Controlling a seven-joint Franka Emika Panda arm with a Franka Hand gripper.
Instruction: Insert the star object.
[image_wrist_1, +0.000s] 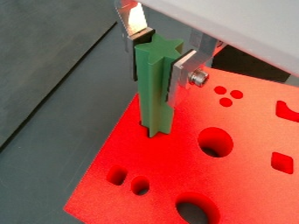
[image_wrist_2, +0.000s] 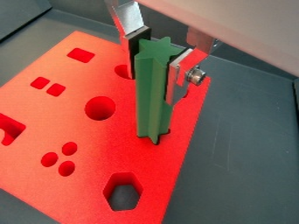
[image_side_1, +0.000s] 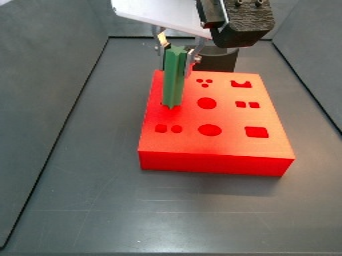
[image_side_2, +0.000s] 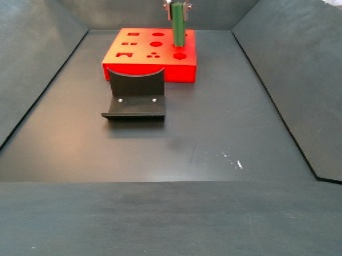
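The gripper (image_wrist_1: 159, 54), near the top of both wrist views, has its jaws closed on the upper end of the star object (image_wrist_1: 152, 92), a long plain green star-section peg held upright. Its lower end meets the red block with shaped holes (image_side_1: 214, 140), seemingly entering a hole near one edge. In a side view, the dark fixture (image_side_2: 135, 100) stands on the dark counter (image_side_2: 187, 160), lower left of the block.
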